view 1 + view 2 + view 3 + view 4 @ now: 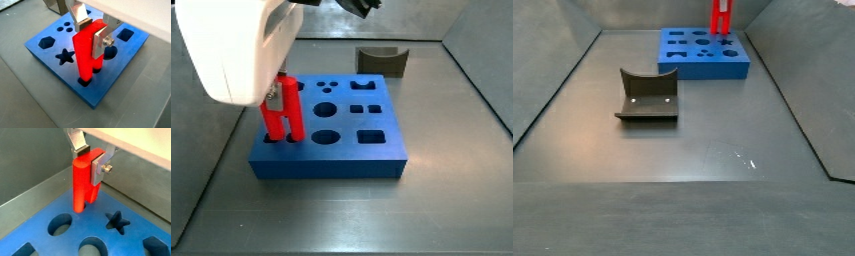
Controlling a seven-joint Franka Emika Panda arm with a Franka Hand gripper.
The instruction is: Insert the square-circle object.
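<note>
You have the red piece upright, gripped near its top between the fingers of the gripper, which are closed on it. Its prong ends reach the blue slab at a hole near the edge. The slab's other shaped holes are unfilled. On the grey table, well apart, sits the dark block.

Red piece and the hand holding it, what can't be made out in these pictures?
- The hand in a side view: the white arm body covers most of it.
- The hand in the other side view: cut off by the top edge; only the red piece shows.
</note>
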